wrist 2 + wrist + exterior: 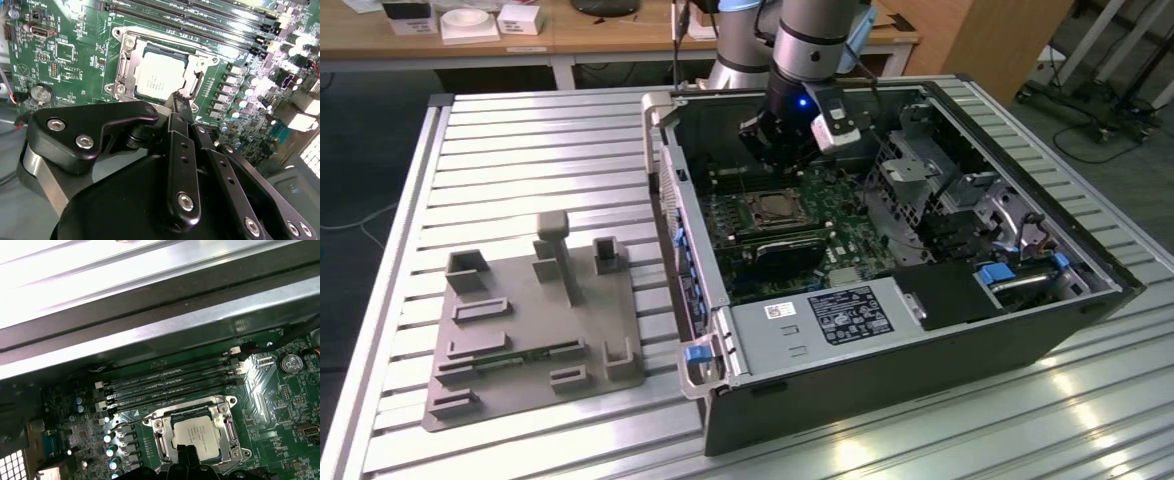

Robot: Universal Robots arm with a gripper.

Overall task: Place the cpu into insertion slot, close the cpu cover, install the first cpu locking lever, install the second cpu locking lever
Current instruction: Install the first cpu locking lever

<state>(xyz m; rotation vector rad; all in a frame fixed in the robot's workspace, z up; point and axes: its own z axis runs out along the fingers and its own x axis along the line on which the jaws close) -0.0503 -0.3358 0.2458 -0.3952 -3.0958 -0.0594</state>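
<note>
The cpu (160, 75), a small square chip with a silvery top, lies flat in the insertion slot (116, 90) on the green motherboard. The cpu cover (196, 70), a silver frame with a square window, lies down around the chip. In the first wrist view the cpu (197, 432) sits inside the cover (227, 432), and a thin wire lever (150, 416) runs along one side of the socket. My gripper (181, 102) hovers just over the socket's edge beside the chip, its black fingers together and holding nothing. In the exterior view the gripper (781, 160) hangs inside the open case above the socket (771, 210).
Long black memory slots (170, 380) run beside the socket, with the case wall (150, 315) beyond them. A silver-grey labelled power-supply box (841, 315) fills the case's near end. A grey fixture tray (534, 320) lies on the ribbed metal table at the exterior view's left.
</note>
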